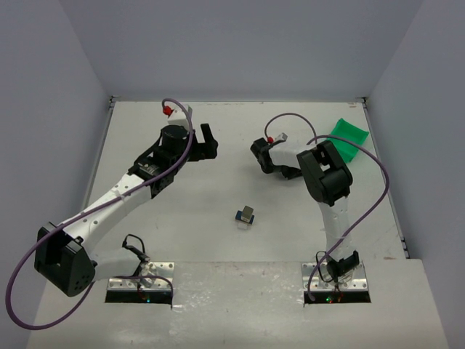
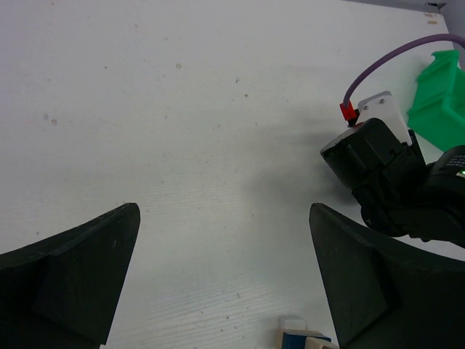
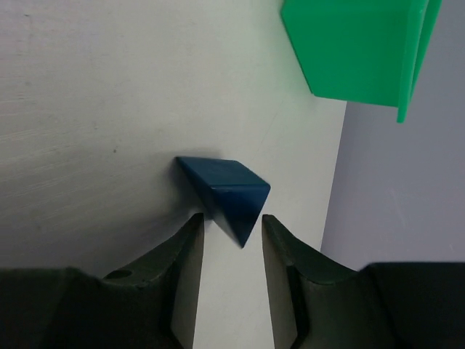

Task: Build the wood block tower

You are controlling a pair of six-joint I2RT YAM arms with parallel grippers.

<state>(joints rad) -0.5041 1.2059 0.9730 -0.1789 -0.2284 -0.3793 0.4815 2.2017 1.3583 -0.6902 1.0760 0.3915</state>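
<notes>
Closest to the overhead lens were the bases of the left arm (image 1: 116, 196) and the right arm (image 1: 332, 218), both reaching out over the white bench (image 1: 240, 123). Near the far right edge sat the green bin (image 1: 349, 138).

The left claw (image 1: 207, 142) hung spread wide with nothing between its fingers. The right claw (image 3: 231, 218) was down low, its fingers parted to either side of the blue roof piece (image 3: 229, 185), which rested on the bench. A slim gap showed on each side, so the piece looked released, not pinched.

The tower (image 1: 246, 215), a tiny stack of tan, grey and blue blocks, stood near the middle of the bench. It was well apart from both claws and had no roof on it yet.

The main hazard was the roof piece itself. Only its pointed end lay between the fingers, and its faces sloped. A squeeze there could make it slip forward out of the grip, or twist so that it ended up held crooked. A crooked hold would bring it down tilted onto the stack, where it could slide off.

The tower was the other weak point. It was small and light, so a finger brushing it on the way down, or a release made too high, could knock the blocks apart. The idle left claw posed little threat while it kept clear.
</notes>
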